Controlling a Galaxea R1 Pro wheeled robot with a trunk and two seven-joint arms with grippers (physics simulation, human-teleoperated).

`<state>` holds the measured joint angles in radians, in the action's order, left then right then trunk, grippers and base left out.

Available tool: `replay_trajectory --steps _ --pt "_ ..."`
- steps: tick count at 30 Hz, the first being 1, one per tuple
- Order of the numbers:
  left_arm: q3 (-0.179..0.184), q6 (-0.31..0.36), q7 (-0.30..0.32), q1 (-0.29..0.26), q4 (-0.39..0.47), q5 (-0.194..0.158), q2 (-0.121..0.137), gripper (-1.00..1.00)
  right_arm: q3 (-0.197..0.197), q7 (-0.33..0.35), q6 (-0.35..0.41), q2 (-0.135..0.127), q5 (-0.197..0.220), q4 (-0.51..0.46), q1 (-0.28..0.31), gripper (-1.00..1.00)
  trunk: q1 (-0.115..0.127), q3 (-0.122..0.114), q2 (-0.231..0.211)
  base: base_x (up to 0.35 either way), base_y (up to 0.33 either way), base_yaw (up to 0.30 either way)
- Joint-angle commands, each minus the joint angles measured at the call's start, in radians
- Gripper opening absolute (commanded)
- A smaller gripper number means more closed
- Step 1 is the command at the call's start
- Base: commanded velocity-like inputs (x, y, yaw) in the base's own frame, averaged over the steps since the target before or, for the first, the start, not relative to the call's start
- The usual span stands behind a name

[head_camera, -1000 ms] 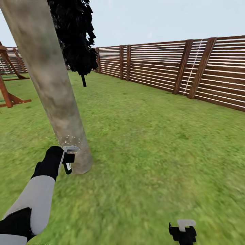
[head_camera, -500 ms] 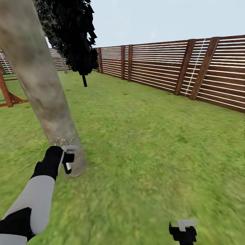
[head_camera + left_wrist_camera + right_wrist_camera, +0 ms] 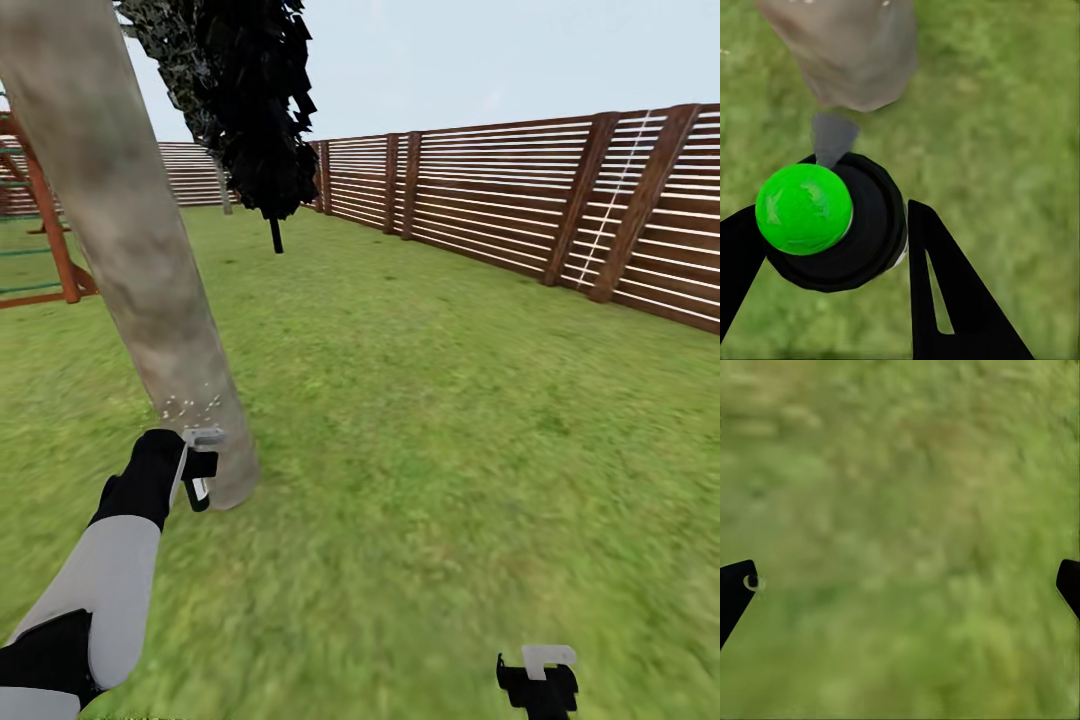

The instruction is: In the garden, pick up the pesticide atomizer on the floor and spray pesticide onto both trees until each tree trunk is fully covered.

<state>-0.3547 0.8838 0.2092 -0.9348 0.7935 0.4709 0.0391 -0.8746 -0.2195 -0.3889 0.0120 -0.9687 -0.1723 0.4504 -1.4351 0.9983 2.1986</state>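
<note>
A thick pale grey-brown mottled tree trunk (image 3: 140,250) rises at the left of the head view, leaning, with fine white specks low on it (image 3: 190,408). My left gripper (image 3: 200,470) is held right next to the trunk's base, shut on the pesticide atomizer (image 3: 825,217). The atomizer has a black round cap, a bright green ball on top and a grey nozzle (image 3: 832,139) aimed at the trunk (image 3: 847,52). Low at the right, my right gripper (image 3: 537,675) hangs open over grass, its fingertips (image 3: 735,592) far apart.
A black cone-shaped cypress (image 3: 255,100) stands behind the trunk. A brown slat fence (image 3: 500,200) rings the green lawn (image 3: 450,400) along the back and right. A red-brown wooden play frame (image 3: 50,230) stands at far left.
The whole picture has shifted, so the camera has turned: fence and cypress now sit further right. Both arms keep the same pose, and the left gripper stays at the trunk's base.
</note>
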Motion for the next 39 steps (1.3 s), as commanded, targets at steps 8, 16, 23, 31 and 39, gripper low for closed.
replay_trajectory --steps 8,16,23,31,39 --pt "-0.003 0.003 0.009 -0.001 0.001 0.011 0.002 -1.0 -0.006 -0.004 -0.003 0.001 -0.011 0.0 0.001 1.0 0.0 0.001 0.0 0.205 -0.267 0.238" --pt "-0.004 0.003 0.009 -0.001 0.001 0.012 0.002 -1.0 -0.006 -0.004 -0.002 0.002 -0.011 0.002 0.001 1.0 0.0 0.001 0.0 0.211 -0.266 0.06" --pt "-0.05 -0.005 0.008 0.007 -0.007 0.017 0.015 -1.0 -0.006 -0.003 -0.002 0.002 -0.011 0.002 0.001 1.0 0.0 0.001 0.0 0.149 -0.29 0.267" --pt "-0.049 -0.007 0.007 0.082 -0.014 0.011 -0.002 -1.0 -0.006 -0.003 -0.002 0.002 -0.011 0.002 0.001 1.0 0.0 0.001 0.0 0.123 -0.283 0.278" --pt "-0.055 -0.009 0.007 0.108 -0.013 0.015 0.05 -1.0 -0.006 -0.003 -0.002 0.001 -0.011 0.001 0.001 1.0 0.0 0.001 0.0 0.248 -0.232 0.135"
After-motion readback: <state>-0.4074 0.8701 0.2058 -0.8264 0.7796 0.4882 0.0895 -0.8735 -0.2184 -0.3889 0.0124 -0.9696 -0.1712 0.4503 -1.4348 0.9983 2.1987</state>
